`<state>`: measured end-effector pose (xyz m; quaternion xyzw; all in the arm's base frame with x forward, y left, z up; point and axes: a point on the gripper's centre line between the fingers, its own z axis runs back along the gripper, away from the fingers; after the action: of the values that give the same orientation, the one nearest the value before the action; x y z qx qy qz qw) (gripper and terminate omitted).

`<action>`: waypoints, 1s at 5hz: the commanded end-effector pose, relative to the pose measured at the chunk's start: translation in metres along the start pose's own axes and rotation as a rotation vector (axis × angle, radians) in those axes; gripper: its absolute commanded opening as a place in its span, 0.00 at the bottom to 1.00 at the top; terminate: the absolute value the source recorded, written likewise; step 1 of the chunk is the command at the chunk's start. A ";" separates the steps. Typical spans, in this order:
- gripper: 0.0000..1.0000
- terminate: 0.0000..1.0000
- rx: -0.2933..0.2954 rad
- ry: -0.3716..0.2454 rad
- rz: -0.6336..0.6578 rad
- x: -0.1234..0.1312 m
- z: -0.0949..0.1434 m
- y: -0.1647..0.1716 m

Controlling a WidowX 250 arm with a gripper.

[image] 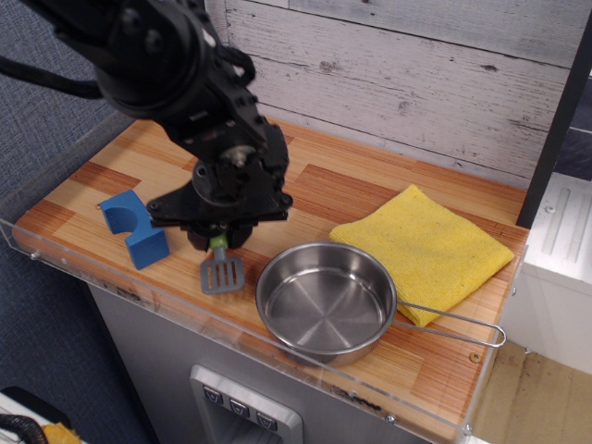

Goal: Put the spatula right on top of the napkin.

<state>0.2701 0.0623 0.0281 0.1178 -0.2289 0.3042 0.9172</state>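
Gripper (pixel 219 239) clamps the spatula (pixel 222 270) by its green handle, left of the napkin (pixel 421 248); no writing legible.

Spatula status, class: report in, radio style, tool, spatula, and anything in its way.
Tool shut on spatula, handle gripped, blade hanging below. Napkin bare, off to the right. Pan sits between spatula and napkin.
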 end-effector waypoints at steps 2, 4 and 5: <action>0.00 0.00 -0.112 -0.224 0.146 0.066 0.072 0.026; 0.00 0.00 -0.230 -0.216 0.061 0.086 0.088 -0.030; 0.00 0.00 -0.305 -0.183 -0.031 0.081 0.092 -0.077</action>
<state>0.3479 0.0093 0.1255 0.0117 -0.3302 0.2422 0.9122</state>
